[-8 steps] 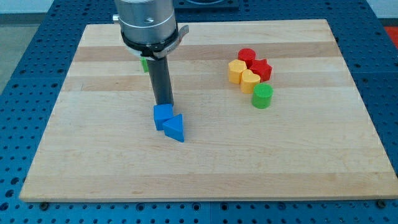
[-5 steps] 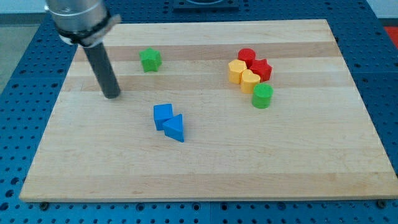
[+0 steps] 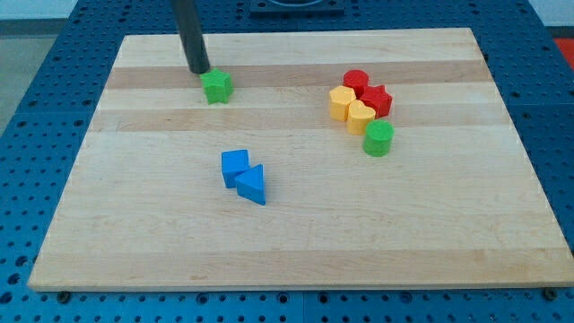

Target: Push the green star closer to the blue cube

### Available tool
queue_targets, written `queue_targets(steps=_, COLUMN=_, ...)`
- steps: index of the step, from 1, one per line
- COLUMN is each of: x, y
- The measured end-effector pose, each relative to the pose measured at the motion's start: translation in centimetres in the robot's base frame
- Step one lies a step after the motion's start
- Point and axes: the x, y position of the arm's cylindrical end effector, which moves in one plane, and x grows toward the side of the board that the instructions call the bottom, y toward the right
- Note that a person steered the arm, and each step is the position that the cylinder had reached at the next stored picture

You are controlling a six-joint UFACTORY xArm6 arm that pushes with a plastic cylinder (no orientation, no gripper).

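Note:
The green star lies on the wooden board toward the view's top left. My tip stands just up and left of the star, very close to it or touching it. The blue cube sits near the board's middle, well below the star, with a blue triangular block touching its lower right side.
A cluster lies at the view's upper right: a red cylinder, a red star, two yellow blocks and a green cylinder.
My tip went from above the blue cube out to the board's left side, then up to the top, ending beside the green star. The blocks have not moved.

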Motion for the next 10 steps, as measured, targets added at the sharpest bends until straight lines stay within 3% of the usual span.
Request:
queue_targets(steps=5, x=8.5, y=1.6)
queue_targets(steps=10, x=10.0, y=5.6)
